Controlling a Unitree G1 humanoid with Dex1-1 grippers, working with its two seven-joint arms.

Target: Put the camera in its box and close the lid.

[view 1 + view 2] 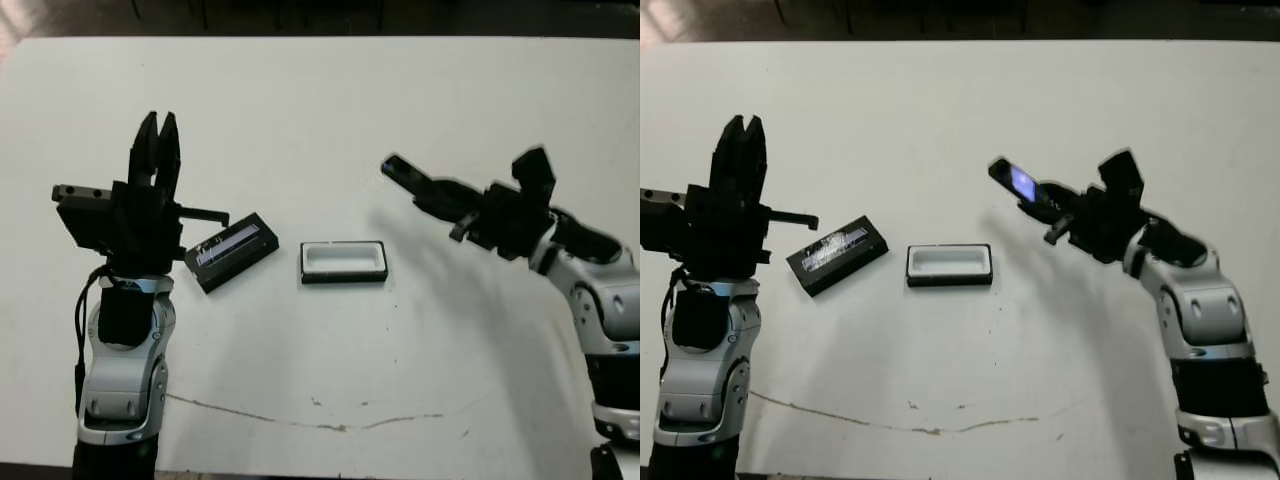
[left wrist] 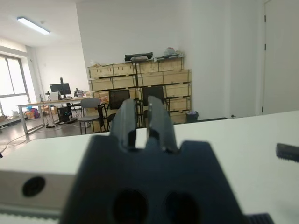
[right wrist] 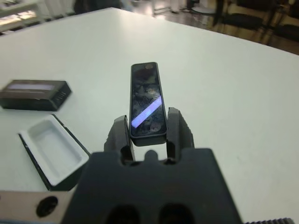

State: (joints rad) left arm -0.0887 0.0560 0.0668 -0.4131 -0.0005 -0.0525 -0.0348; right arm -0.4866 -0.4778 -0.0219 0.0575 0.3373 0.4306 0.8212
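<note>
My right gripper (image 3: 147, 125) is shut on the camera (image 3: 147, 100), a slim black bar whose glossy face catches blue light. It holds the camera (image 1: 1020, 183) in the air, tilted, to the right of the box (image 1: 949, 278) and a little beyond it. The box is a shallow black tray with a white lining, empty, lying at the table's middle. The lid (image 1: 232, 250), black with a silvery stripe, lies flat and askew just left of the box. My left gripper (image 1: 157, 128) is raised left of the lid, pointing away from me, its fingers shut on nothing.
A thin dark crack or line (image 1: 300, 420) runs across the white table (image 1: 330, 110) near its front edge. Beyond the table, the left wrist view shows an office with chairs (image 2: 91, 112) and stacked wooden crates (image 2: 154, 79).
</note>
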